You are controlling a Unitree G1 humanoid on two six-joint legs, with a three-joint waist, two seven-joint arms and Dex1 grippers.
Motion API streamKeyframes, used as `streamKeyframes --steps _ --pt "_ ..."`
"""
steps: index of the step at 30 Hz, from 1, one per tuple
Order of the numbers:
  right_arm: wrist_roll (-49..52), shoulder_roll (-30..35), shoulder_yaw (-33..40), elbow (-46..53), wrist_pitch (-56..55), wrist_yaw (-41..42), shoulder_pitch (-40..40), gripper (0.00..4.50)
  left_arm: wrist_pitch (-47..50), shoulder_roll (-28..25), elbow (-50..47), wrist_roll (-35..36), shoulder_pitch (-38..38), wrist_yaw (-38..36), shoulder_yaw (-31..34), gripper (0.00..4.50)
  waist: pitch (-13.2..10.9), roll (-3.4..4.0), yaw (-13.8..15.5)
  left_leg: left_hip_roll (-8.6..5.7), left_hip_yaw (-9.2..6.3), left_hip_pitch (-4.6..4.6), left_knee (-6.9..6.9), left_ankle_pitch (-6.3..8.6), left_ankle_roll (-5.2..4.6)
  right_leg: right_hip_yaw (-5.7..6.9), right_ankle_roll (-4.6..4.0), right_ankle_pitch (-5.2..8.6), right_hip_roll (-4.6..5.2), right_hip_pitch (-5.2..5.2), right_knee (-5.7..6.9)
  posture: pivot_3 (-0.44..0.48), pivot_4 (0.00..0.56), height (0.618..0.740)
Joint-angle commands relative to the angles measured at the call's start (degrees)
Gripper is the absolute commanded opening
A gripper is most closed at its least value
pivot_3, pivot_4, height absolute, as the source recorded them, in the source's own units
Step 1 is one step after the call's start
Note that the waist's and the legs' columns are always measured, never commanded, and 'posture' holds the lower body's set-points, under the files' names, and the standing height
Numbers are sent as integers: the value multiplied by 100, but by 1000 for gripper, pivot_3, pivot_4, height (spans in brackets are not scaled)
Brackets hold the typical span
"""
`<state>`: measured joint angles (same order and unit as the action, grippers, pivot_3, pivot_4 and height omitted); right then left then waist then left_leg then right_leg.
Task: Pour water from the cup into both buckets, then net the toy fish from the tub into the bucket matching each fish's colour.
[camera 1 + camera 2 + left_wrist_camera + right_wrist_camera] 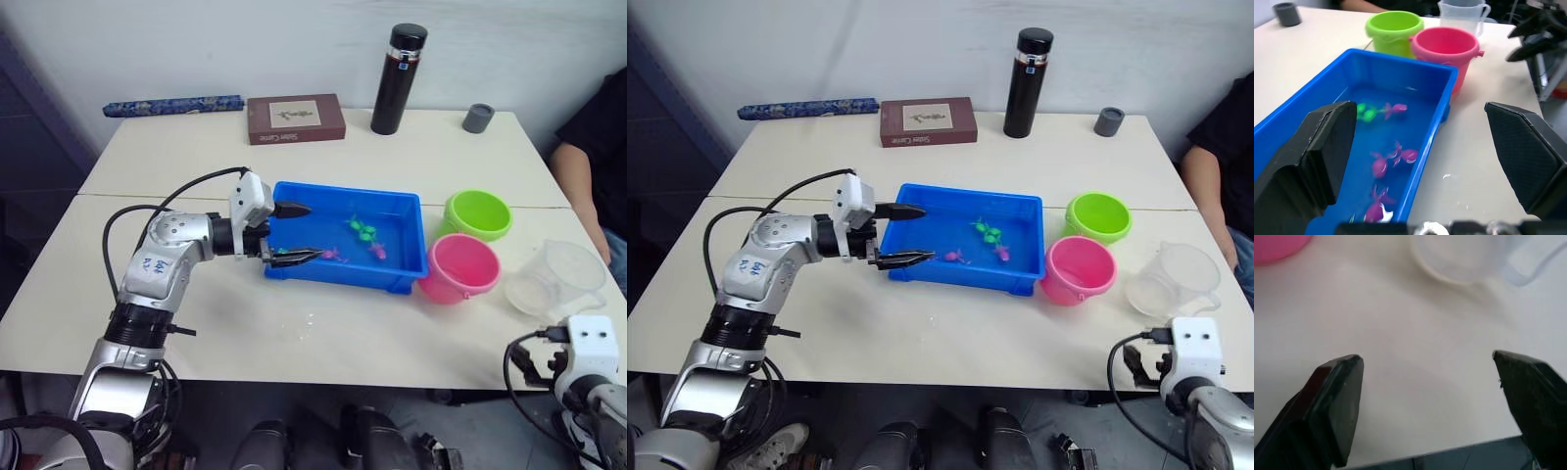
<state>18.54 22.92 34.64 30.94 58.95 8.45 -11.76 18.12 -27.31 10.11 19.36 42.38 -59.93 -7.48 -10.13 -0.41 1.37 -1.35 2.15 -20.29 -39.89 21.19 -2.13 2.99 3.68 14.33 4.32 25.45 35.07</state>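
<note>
The blue tub [345, 190] sits mid-table with small green fish [361, 231] and pink fish [377, 251] lying in it. My left gripper [297, 233] is open at the tub's left end, one finger over the inside and the other along the near wall. In the left wrist view, several pink fish [1380, 165] lie between its fingers [1327, 142]. Right of the tub stand the lime green bucket [477, 213] and the pink bucket [460, 266], touching. The clear cup [558, 279] stands upright farther right. My right gripper [1425, 357] hangs open over bare table, short of the cup [1459, 259].
Along the table's far edge stand a black flask [397, 78] and a small grey cap [478, 117], with a brown box [295, 117] and a blue patterned roll [174, 105] to their left. A person's arm [588, 157] rests at the table's right side.
</note>
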Motion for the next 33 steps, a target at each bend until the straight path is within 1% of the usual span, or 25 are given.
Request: streamKeyframes --steps 1,3,5,9,14,21,33 --pt "-203 -471 571 -32 157 -833 420 4460 -397 162 314 -186 319 -146 -91 4500 1 5 -5 0 0 -1 1 -1 2 0 0 0 -1 2 0 0 150 740" --pt "-219 -714 786 -97 115 -1087 624 4460 -537 218 482 -277 397 -196 -123 4500 4 10 -9 3 0 -1 4 -3 5 0 -2 1 -5 5 7 0 150 740" --pt "-211 -788 877 -165 84 -1163 718 4460 -618 255 581 -329 439 -224 -137 4500 4 13 -10 4 1 -1 6 -4 5 -1 -2 1 -7 5 23 0 150 740" --pt "-243 -978 1121 -461 -134 -1586 1162 4460 -704 293 667 -429 467 -312 -177 4500 4 13 -15 0 3 -2 4 -9 -5 -5 -2 1 -3 4 29 0 150 740" --pt "-250 -912 1129 -757 -235 -1713 1483 4460 -680 331 616 -437 473 -412 -203 4500 4 13 -21 1 2 -1 5 -10 -6 -6 -2 1 -4 5 35 0 150 740" --pt "-340 -804 1236 -1276 -644 -2021 1873 4460 -668 283 494 -519 386 -439 -191 4500 4 13 -19 -2 3 -2 4 -10 -15 -8 -2 1 -1 5 35 0 150 740" --pt "-355 -720 1242 -1917 -1114 -2327 2289 4460 -458 109 144 -497 206 -346 -108 4500 4 14 -61 0 1 -3 6 -10 -15 -9 -2 1 1 6 36 0 150 740"
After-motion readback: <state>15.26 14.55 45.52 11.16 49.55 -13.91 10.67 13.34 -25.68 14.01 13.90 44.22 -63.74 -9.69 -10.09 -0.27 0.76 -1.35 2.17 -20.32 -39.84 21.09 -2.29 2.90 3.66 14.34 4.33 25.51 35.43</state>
